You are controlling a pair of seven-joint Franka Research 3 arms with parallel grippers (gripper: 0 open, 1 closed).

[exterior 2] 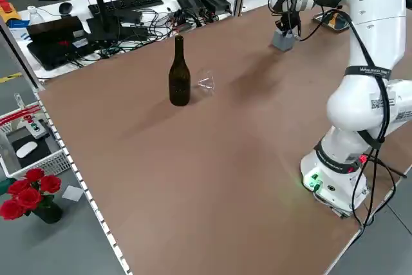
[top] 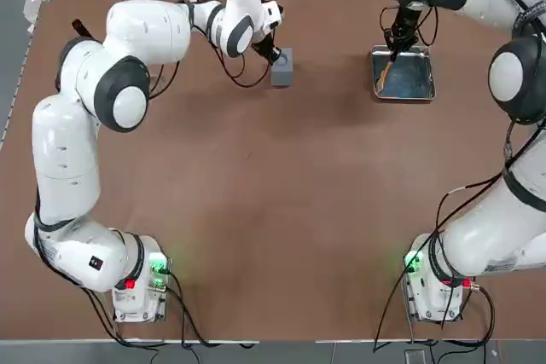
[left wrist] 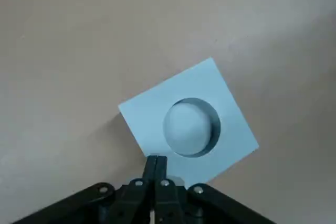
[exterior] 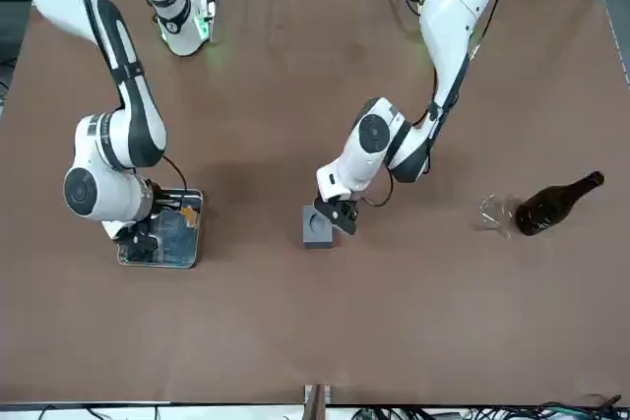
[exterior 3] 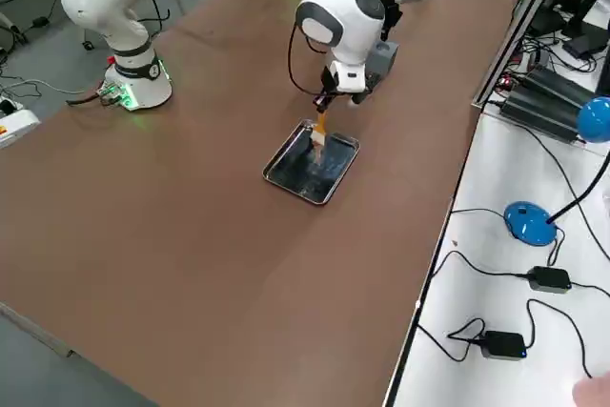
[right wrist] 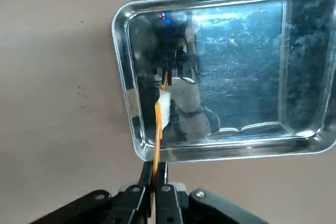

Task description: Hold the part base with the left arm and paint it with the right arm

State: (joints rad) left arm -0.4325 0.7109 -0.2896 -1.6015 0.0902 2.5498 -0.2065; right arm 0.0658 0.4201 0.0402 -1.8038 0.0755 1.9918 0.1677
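The part base (top: 282,66) is a small grey block with a round recess, standing on the brown table at the far middle. My left gripper (top: 271,50) is shut, and its closed fingertips (left wrist: 156,161) sit against one edge of the block (left wrist: 189,124) without enclosing it. My right gripper (top: 394,47) hangs over the near-left corner of a flat metal tray (top: 403,95) and is shut on a brush (right wrist: 157,129) with an orange handle. The brush's white bristle end points down into the tray (right wrist: 126,77). I cannot tell whether it touches the bottom.
A dark glass bottle (exterior: 551,204) stands at the robot's far left, next to a small clear glass (exterior: 497,211). Cables, a keyboard and boxes crowd the bench beyond the table's far edge. Both arm bases stand at the near edge.
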